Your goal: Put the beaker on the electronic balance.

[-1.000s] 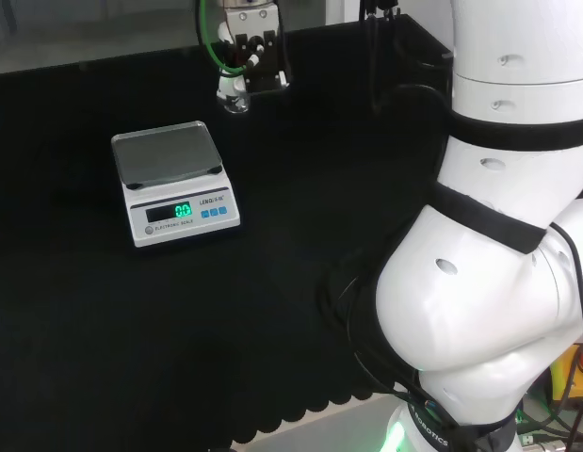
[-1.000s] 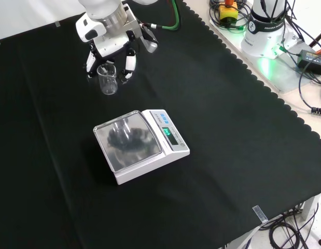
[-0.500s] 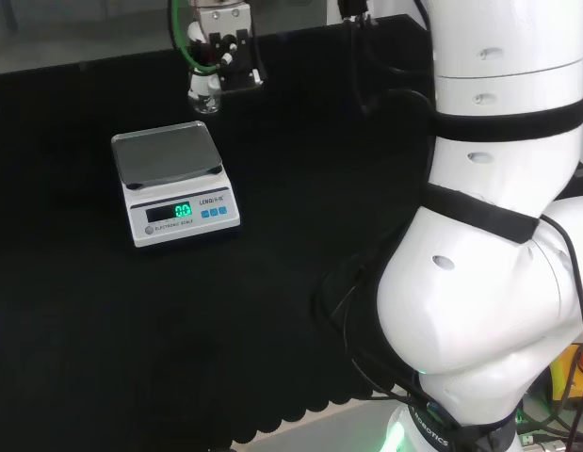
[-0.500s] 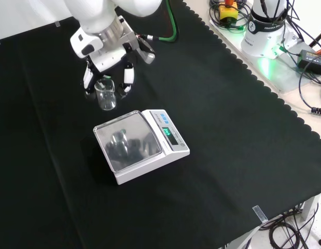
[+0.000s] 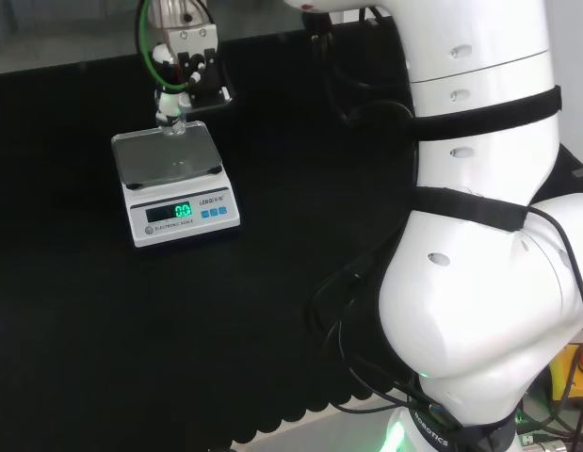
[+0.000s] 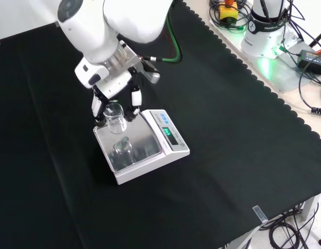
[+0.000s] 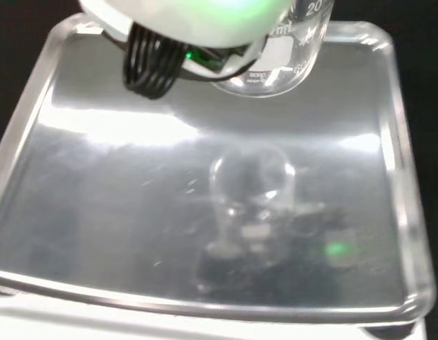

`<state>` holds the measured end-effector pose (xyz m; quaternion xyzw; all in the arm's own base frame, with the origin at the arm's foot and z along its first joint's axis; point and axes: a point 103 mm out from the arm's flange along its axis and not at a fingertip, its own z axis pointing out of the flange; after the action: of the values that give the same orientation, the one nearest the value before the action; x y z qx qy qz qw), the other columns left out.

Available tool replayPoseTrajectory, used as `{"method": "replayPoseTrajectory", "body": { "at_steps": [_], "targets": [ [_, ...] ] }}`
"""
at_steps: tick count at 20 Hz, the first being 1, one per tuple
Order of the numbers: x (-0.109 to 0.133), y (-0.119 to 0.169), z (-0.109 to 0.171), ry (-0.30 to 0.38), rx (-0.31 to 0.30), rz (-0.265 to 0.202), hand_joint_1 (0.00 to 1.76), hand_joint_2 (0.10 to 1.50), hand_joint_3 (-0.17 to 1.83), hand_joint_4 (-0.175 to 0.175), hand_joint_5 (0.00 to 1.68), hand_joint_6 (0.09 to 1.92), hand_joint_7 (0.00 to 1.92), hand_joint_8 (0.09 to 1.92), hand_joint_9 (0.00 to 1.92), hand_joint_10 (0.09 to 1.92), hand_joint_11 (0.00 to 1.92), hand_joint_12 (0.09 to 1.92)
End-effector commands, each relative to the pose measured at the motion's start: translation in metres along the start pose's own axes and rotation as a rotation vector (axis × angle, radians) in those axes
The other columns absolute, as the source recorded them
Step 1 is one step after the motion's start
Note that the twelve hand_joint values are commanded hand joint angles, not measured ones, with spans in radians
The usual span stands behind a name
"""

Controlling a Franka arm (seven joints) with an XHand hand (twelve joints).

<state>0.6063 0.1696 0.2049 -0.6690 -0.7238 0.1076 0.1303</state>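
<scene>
A small clear glass beaker (image 6: 115, 117) hangs upright in my hand (image 6: 117, 98), whose fingers (image 6: 135, 97) are curled round its sides. It sits above the far part of the balance's steel pan (image 6: 139, 148), not touching it. From the head camera the beaker (image 5: 170, 122) hangs under the hand (image 5: 190, 68) at the pan's (image 5: 169, 158) back edge. Close up, the wrist view has the beaker's base (image 7: 279, 67) over the shiny pan (image 7: 119, 184), which mirrors it. The white balance (image 6: 168, 136) has a green lit display (image 5: 181, 211).
Black cloth (image 6: 227, 129) covers the bench all round the balance. The arm's big white links (image 5: 479, 245) stand at the right of the head view. Cables and the arm's base (image 6: 266, 26) lie beyond the cloth's scalloped edge.
The hand has carried the beaker from beside the balance to over its pan, leftward in the head view and downward in the front view.
</scene>
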Motion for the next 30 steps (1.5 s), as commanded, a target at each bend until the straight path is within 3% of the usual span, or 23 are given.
{"method": "replayPoseTrajectory", "body": {
  "at_steps": [1,12,17,20,25,30],
  "targets": [
    [0.023,0.001,0.019,0.01,0.039,-0.046,1.24,0.62,0.73,-0.175,0.81,0.69,1.09,0.7,1.37,0.23,1.51,0.64],
    [0.037,0.009,0.051,-0.022,0.129,-0.077,1.23,0.62,0.74,-0.175,0.8,0.69,1.08,0.69,1.36,0.22,1.48,0.62],
    [0.031,0.003,0.039,-0.029,0.112,-0.079,1.16,0.58,0.77,-0.175,0.64,0.66,0.88,0.71,1.25,0.19,1.18,0.89],
    [0.029,-0.007,0.023,-0.065,0.09,-0.085,1.04,0.52,0.74,-0.165,0.48,0.42,0.62,0.78,1.0,0.37,0.92,1.12],
    [0.025,-0.025,-0.004,-0.094,0.055,-0.09,0.84,0.52,0.51,-0.141,0.25,0.09,0.07,0.76,0.33,0.82,0.58,1.36],
    [0.023,-0.042,-0.032,-0.064,0.03,-0.089,0.72,0.54,0.37,-0.138,0.18,0.09,0.0,0.58,0.15,0.93,0.48,1.44]
  ]
}}
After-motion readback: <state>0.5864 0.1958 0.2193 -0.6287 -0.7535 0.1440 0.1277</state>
